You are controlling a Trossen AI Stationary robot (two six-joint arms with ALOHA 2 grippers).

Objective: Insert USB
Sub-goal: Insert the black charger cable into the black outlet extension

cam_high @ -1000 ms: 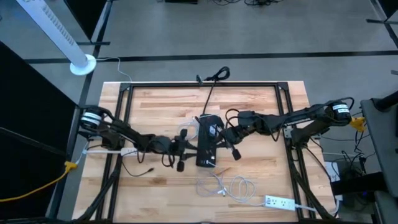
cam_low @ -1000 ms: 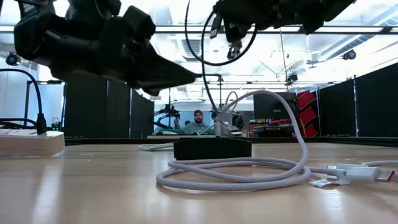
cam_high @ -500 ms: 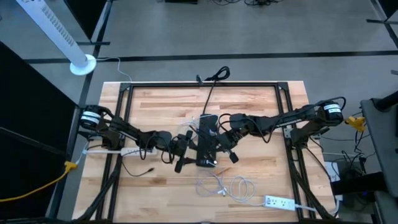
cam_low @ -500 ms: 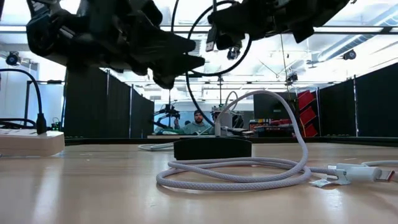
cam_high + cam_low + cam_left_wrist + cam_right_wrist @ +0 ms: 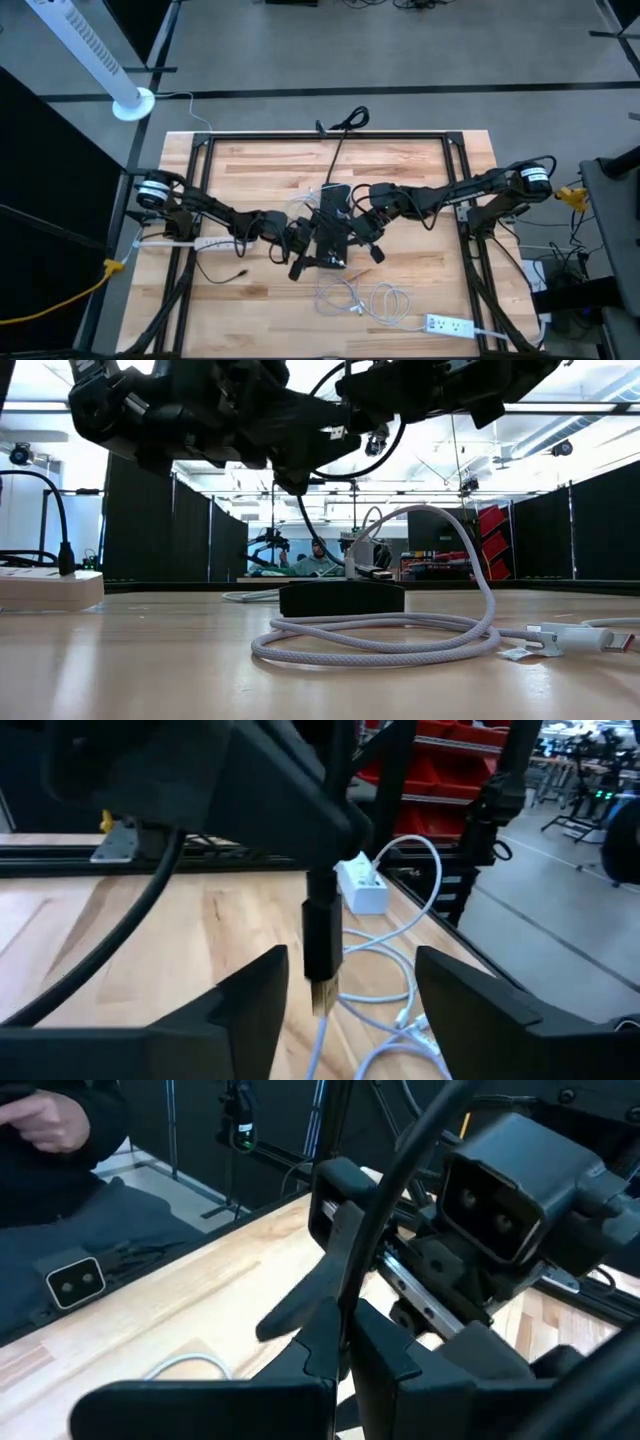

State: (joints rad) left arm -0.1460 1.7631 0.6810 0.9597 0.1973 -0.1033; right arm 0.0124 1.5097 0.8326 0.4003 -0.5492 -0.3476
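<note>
Got the left gripper [image 5: 305, 258] spread wide with nothing between its fingers [image 5: 250, 1005], parked at about 8 o'clock off the black hub [image 5: 333, 222] in the high view. Got the right gripper [image 5: 362, 238] at roughly 4 o'clock off that hub, pinched tight on the black cable [image 5: 378, 1230] just behind the USB plug [image 5: 322, 952]. Can't pick out the plug from overhead at all, lost in the dark clutter of both wrists by the hub. Can't make out any ports on the hub either, just a dark slab from table level. Same story for the arms low down: only black silhouettes overlapping up top. Compared with a second ago, seeing the left gripper slid toward 3 o'clock, right up to the hub's edge, and the right one nudged in toward 9 o'clock. Found the plug hanging tip down in the air over the wooden table [image 5: 250, 170], dead ahead of the left gripper and lined up with the gap between its spread fingers, touching neither. Spotted a white cable [image 5: 365, 298] coiled at 6 o'clock off the hub.
</note>
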